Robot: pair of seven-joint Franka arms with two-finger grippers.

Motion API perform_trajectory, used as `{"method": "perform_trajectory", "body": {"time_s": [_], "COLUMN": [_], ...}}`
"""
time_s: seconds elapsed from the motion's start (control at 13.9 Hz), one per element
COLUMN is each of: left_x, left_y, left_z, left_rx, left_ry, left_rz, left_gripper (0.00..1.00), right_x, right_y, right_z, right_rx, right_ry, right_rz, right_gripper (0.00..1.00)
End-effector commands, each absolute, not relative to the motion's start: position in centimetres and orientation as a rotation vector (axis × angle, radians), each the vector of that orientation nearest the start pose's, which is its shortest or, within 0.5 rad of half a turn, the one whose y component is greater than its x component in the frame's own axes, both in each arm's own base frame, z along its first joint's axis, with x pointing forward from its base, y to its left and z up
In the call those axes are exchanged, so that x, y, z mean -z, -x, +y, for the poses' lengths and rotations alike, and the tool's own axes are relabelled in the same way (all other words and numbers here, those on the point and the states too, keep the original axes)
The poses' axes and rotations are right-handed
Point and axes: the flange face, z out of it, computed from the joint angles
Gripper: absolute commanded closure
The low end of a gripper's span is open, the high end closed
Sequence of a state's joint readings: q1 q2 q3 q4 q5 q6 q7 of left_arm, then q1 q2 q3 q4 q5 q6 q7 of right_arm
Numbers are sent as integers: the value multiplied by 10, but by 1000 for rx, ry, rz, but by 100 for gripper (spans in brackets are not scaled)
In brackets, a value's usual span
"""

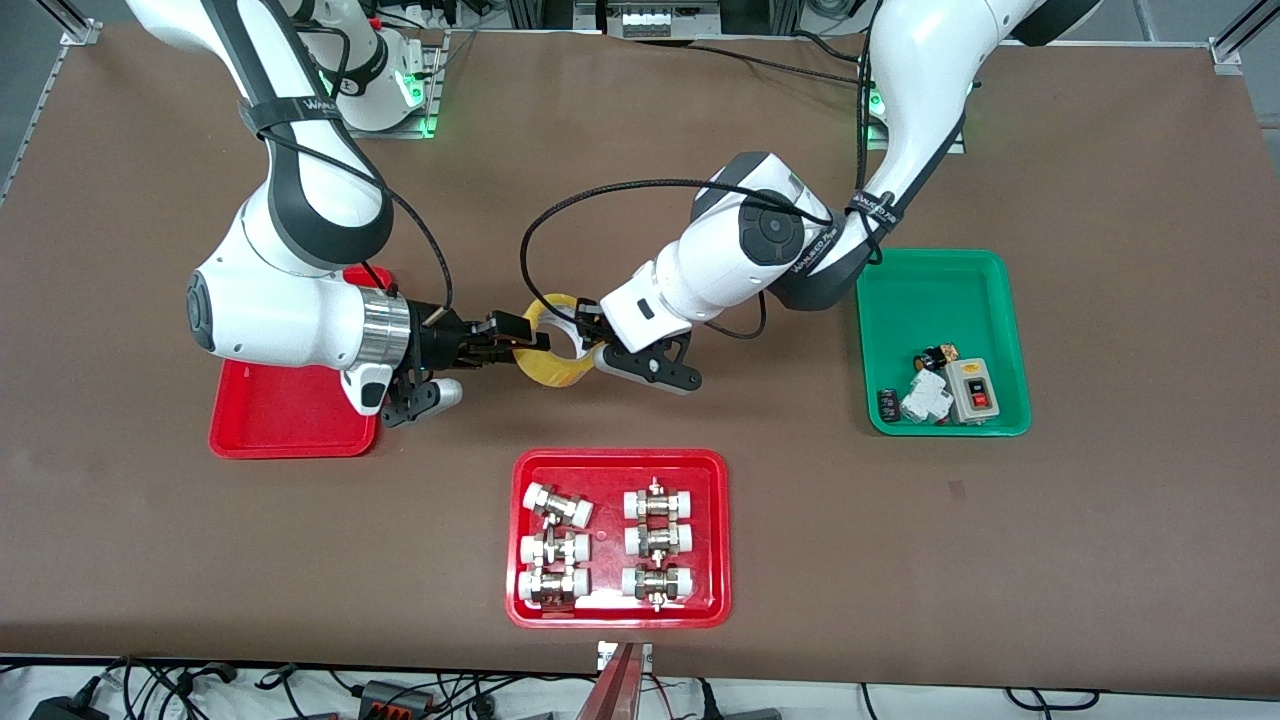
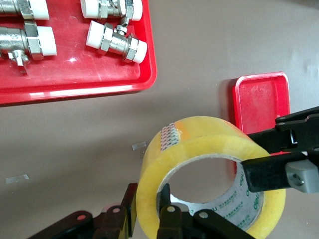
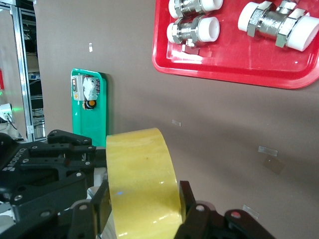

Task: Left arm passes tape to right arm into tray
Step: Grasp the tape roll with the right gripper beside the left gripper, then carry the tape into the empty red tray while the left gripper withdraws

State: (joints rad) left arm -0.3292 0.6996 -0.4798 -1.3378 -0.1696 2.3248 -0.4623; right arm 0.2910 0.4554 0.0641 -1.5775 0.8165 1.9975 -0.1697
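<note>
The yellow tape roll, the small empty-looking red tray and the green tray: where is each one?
tape roll point(image 2: 199, 142): left wrist view, on its yellow outer band.
small red tray point(image 1: 290, 415): front view, on its bare floor.
green tray point(image 1: 925, 300): front view, on its bare floor.

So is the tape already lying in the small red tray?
No, the tape hangs above the bare table between the left end effector and right end effector, both gripping it, beside the small red tray.

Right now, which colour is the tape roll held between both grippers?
The tape is translucent yellow, clearest in the left wrist view.
</note>
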Motion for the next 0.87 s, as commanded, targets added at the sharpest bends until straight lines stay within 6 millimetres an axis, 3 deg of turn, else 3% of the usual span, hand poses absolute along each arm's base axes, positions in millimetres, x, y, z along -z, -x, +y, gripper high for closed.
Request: {"method": "perform_trajectory", "body": {"time_s": [0.0, 0.22, 0.29, 0.43, 0.58, 0.79], "left_x": [-401, -417, -431, -453, -478, -500], "left_y": [-592, -600, -609, -622, -619, -631], "left_z": [-479, -456, -432, -377, -337, -252], "left_rx": [-69, -43, -19, 64, 119, 199], "left_ry": [-2592, -2621, -2649, -2710, -2778, -2805], "left_rz": [-136, -119, -99, -89, -235, -365], "left_gripper": [0, 0, 0, 0, 0, 0], "right_x": [-400, -413, -414, -407, -392, -357], "right_y": [-635, -639, -640, -643, -642, -634], "right_z": [262, 235, 215, 153, 88, 17], "right_rx": [-113, -124, -156, -231, -276, -339], "right_ry": [2370, 2362, 2357, 2338, 2323, 2366], "right_rz": [-175, -150, -144, -190, -240, -343], "right_gripper": [100, 100, 100, 100, 100, 100]}}
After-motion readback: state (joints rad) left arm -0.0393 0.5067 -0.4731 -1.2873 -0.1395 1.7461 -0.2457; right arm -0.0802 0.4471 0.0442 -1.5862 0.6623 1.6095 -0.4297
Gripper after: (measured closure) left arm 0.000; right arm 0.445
